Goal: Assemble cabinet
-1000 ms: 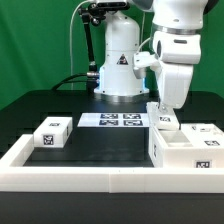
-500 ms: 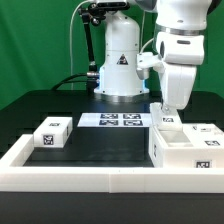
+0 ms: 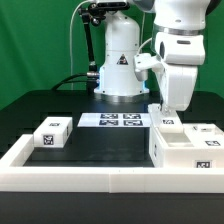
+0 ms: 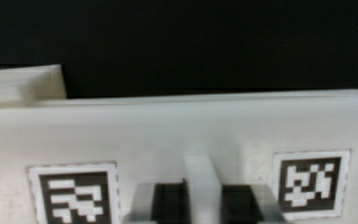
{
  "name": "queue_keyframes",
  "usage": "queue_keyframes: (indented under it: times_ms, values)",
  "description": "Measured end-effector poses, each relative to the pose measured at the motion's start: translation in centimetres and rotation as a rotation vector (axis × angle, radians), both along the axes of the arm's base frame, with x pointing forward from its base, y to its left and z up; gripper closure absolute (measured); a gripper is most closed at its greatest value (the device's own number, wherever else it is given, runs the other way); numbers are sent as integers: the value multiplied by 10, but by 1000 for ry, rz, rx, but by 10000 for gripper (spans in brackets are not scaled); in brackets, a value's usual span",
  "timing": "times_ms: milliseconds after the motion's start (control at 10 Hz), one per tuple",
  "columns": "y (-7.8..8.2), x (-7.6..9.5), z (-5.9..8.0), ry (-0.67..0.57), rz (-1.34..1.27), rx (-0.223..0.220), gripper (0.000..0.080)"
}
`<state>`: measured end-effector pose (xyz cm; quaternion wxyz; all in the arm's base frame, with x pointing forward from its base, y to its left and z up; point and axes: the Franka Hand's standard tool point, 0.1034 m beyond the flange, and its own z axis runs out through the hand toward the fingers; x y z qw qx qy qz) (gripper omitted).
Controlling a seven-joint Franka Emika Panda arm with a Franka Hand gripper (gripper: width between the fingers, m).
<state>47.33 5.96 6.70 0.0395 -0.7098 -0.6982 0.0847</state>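
Observation:
The cabinet (image 3: 186,148) is a large white box with square compartments and tag markers, standing at the exterior view's right. My gripper (image 3: 164,110) hangs straight down over its rear left corner. In the wrist view a separate part's white face (image 4: 194,130) fills the lower half of the picture, with a tag on either side. My gripper (image 4: 206,197) has its two dark fingers standing close together with a narrow white strip of that part between them, so it looks shut on that part. The fingertips are visible at the bottom frame edge.
A small white tagged block (image 3: 50,134) lies at the exterior view's left. The marker board (image 3: 123,120) lies at the back middle, before the robot base (image 3: 120,70). Another white tagged part (image 3: 206,131) sits behind the cabinet. A long white rail (image 3: 90,177) borders the table.

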Motion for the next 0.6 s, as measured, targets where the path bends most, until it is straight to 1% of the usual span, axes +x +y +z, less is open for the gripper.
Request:
queue_keyframes:
  times_ms: [200,300,600]
  values:
    - [0,7,-3,-2,8,7,729]
    - [-2,16,-5,-2,51,20,729]
    - [-2,17,-5,-25,35,23,729]
